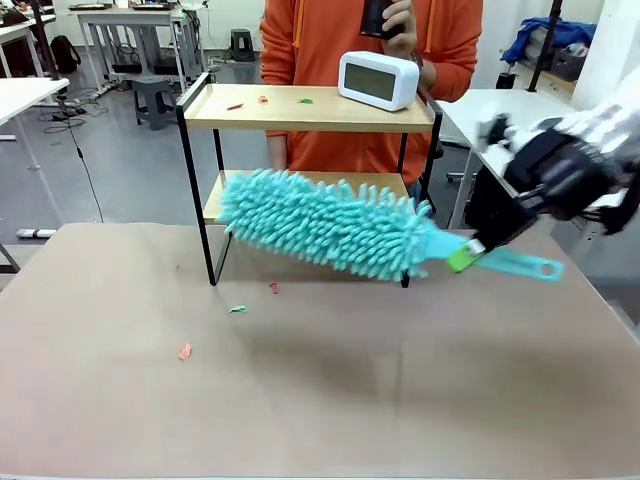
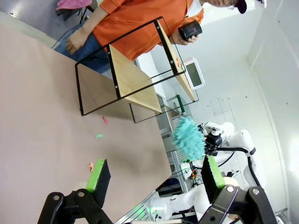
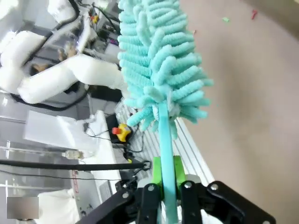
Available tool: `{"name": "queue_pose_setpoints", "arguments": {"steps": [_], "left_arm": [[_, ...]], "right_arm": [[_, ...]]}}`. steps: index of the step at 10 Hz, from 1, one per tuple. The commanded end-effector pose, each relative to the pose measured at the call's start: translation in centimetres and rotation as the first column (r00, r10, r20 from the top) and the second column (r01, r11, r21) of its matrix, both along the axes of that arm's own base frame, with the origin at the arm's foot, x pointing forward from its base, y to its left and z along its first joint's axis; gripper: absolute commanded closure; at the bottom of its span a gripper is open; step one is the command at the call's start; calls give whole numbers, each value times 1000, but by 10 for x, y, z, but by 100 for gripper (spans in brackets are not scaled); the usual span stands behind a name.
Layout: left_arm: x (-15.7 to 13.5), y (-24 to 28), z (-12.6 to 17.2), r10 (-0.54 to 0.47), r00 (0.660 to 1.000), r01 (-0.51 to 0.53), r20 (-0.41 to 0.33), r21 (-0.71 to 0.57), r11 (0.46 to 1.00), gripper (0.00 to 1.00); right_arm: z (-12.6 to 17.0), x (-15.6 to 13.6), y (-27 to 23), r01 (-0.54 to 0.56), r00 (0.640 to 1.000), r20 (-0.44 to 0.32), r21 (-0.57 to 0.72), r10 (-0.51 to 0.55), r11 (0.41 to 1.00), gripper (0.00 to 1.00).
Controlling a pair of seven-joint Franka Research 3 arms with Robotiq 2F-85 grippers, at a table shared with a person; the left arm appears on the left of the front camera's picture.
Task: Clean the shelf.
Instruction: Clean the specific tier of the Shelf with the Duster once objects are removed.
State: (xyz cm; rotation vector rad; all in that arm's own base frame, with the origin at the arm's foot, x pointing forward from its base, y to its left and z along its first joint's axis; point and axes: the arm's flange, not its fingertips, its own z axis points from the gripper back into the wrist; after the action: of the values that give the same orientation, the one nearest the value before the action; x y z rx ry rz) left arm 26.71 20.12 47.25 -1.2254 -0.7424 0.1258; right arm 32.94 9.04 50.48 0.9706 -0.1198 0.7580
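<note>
The shelf [image 1: 300,118] stands at the table's far side, with small red and green scraps [image 1: 263,100] and a white clock [image 1: 378,80] on its top board. My right gripper [image 1: 463,257] is shut on the handle of a teal fluffy duster [image 1: 330,225]. The duster's head hangs in front of the lower board, a little above the table. In the right wrist view the handle [image 3: 164,140] runs up from between the right gripper's [image 3: 166,173] green pads to the duster head [image 3: 161,60]. My left gripper [image 2: 155,173] is open and holds nothing, well back from the shelf [image 2: 133,79] and the duster [image 2: 189,137].
Behind the shelf stands a person in an orange top [image 1: 330,40] with a dark object [image 1: 378,15] in one hand. Loose scraps lie on the brown table [image 1: 400,390]: red [image 1: 273,287], green [image 1: 237,309], orange [image 1: 185,351]. White tables stand at both sides.
</note>
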Motion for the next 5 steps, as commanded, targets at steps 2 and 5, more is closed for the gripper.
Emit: {"name": "queue_pose_setpoints", "arguments": {"steps": [2,5], "left_arm": [[0,-2,0,1,999,-1,33,-6,1000,0],[0,-2,0,1,999,-1,33,-6,1000,0]], "right_arm": [[44,-60,-109,416,896,67,214,-438,884,88],[43,-111,-168,666,686,36,372,-727,647,88]]}}
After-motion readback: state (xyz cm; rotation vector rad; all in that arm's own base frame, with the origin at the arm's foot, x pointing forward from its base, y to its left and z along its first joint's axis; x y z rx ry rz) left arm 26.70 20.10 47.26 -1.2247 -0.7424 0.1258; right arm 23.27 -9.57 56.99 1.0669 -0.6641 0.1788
